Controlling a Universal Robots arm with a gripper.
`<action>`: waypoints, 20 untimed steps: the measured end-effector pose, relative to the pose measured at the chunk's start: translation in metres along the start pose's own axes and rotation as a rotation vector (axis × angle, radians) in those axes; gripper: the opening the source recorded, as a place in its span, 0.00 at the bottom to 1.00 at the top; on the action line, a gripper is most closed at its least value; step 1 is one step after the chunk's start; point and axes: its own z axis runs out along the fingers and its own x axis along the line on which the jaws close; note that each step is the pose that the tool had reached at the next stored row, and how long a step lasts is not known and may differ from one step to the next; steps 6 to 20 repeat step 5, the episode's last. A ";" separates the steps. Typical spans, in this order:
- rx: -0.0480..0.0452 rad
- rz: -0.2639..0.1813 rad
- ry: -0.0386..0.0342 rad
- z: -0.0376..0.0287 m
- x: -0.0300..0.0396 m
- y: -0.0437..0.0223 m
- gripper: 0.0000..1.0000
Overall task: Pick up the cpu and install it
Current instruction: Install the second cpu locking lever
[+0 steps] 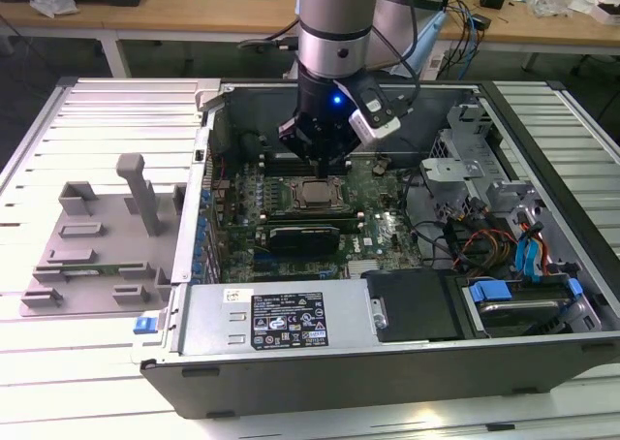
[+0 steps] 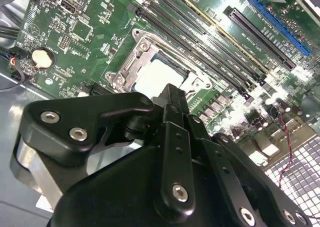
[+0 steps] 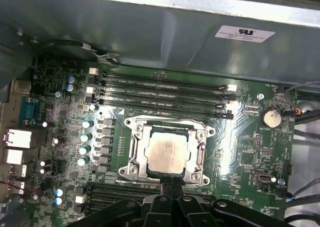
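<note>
The cpu [image 3: 167, 153], a small square chip with a pale silvery top, lies flat in the metal socket frame [image 3: 134, 149] on the green motherboard [image 3: 240, 152]. It also shows in the second wrist view as the cpu [image 2: 159, 76] and in the exterior view as the cpu [image 1: 315, 194]. My gripper [image 1: 325, 167] hangs inside the open computer case, just above the socket and apart from the chip. Its black fingers meet in a narrow tip [image 3: 170, 188], and in the second wrist view the gripper [image 2: 171, 93] looks shut with nothing in it.
The computer case [image 1: 291, 367] lies open on a slatted white table. A grey plastic fixture with an upright post [image 1: 143, 196] stands at the exterior view's left. Memory slots [image 3: 160, 89] run beside the socket. Drive bays and cables [image 1: 504, 236] fill the case's right part.
</note>
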 end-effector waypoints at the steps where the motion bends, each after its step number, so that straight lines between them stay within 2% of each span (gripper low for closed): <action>1: 0.0001 0.000 0.0001 -0.0001 0.0000 0.0000 0.11; 20: 0.0000 0.000 0.0000 -0.0007 0.0000 0.0000 0.11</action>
